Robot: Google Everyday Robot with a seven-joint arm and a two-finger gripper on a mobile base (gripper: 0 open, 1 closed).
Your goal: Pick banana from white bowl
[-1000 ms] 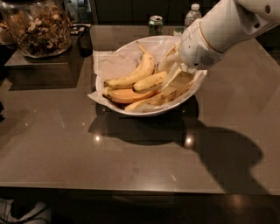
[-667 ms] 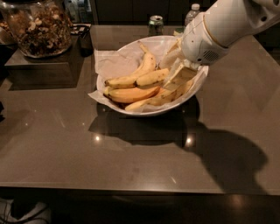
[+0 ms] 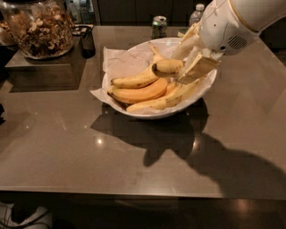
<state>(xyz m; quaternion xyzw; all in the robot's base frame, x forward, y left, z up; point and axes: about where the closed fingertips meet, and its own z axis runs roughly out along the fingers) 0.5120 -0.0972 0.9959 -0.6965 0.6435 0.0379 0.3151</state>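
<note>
The white bowl (image 3: 147, 113) sits mid-table, lined with crumpled white paper. My gripper (image 3: 179, 67) reaches in from the upper right, over the bowl's right half. It is shut on the banana (image 3: 166, 66), a short yellow one with a dark tip pointing left. The banana is held level, just above the other fruit. Below it lie a curved yellow banana with a long stem (image 3: 134, 81), an orange-toned banana (image 3: 139, 93) and another yellow banana (image 3: 166, 101).
A green can (image 3: 159, 26) and a water bottle (image 3: 197, 14) stand behind the bowl. A glass jar of nuts (image 3: 41, 29) on a raised block and a black cup (image 3: 87, 41) are at the back left. The brown table's front edge runs along the bottom.
The gripper has closed on the banana and lifted it slightly up out of the pile. The other bananas stay in the bowl.
</note>
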